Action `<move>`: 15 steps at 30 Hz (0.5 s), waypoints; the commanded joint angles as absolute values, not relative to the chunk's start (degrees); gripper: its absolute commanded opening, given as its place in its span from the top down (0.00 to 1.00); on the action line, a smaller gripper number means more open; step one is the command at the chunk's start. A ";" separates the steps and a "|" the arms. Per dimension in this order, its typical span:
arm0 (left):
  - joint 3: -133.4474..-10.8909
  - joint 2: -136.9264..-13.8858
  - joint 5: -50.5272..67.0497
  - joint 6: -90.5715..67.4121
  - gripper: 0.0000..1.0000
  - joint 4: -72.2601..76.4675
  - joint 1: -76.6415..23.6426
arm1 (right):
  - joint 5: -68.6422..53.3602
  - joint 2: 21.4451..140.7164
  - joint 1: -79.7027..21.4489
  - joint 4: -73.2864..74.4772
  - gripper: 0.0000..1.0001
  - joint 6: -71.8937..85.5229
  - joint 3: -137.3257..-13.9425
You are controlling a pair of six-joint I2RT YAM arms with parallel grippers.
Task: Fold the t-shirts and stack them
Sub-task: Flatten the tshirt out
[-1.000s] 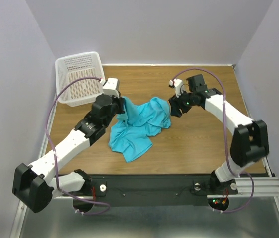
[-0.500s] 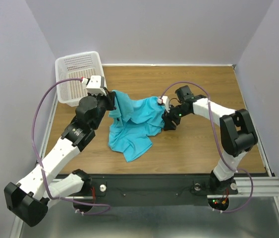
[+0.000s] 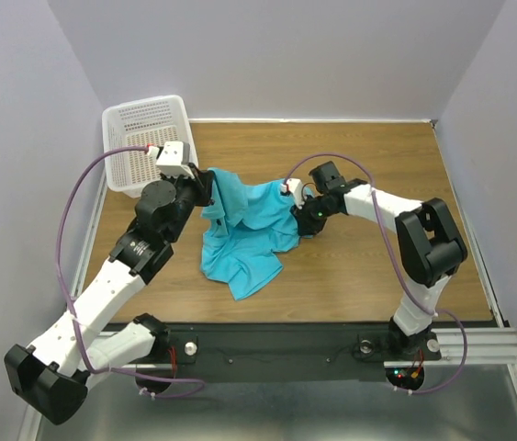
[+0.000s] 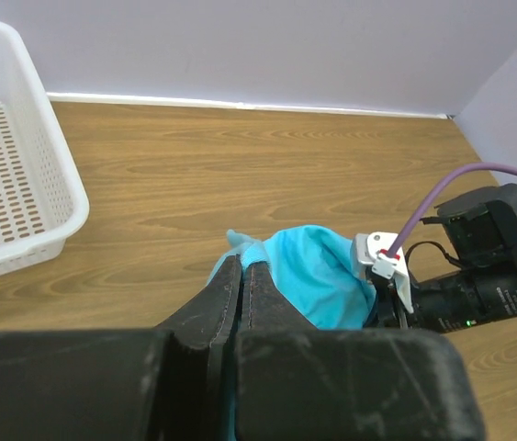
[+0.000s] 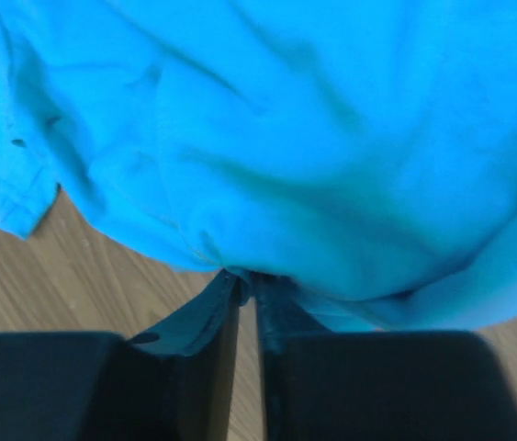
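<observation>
T-shirt [image 3: 244,234]: one, turquoise, crumpled on table [image 3: 368,266], right of white basket [image 3: 139,115], nearer arm bases. Left gripper [image 3: 207,188]: just off basket's near-right corner, jaws pressed together, pinching shirt's edge, cloth lifted there. Right gripper [image 3: 297,213]: well right of basket, jaws near-closed, pinching fold at shirt's opposite edge.

A white mesh basket [image 3: 145,145] is set at the far left corner of a wooden table [image 3: 368,266], close against the left wall. The table is enclosed by pale walls [image 3: 286,55] on three sides, and a metal rail [image 3: 506,342] is seen along its near edge.
</observation>
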State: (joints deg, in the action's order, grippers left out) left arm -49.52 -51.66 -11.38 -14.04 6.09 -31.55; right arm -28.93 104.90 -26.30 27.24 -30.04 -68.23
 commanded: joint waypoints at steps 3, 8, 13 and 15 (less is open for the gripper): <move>-50.10 -48.96 -11.25 -13.54 1.00 8.09 -31.03 | -20.58 94.41 -26.63 24.52 0.99 -29.45 -68.82; -51.68 -48.34 -10.99 -12.75 1.00 7.82 -30.94 | -20.30 84.91 -26.54 29.08 0.99 -34.00 -69.78; -54.75 -47.11 -10.20 -11.78 1.00 7.73 -30.85 | -22.32 77.00 -26.37 39.97 0.99 -40.59 -76.08; -55.72 -46.67 -10.11 -11.34 1.00 7.82 -30.85 | -22.41 76.12 -26.02 45.75 0.99 -42.71 -80.65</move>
State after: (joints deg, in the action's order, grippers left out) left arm -50.78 -49.30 -10.68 -13.02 4.43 -31.24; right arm -21.63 78.13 -26.28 35.81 -36.99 -73.47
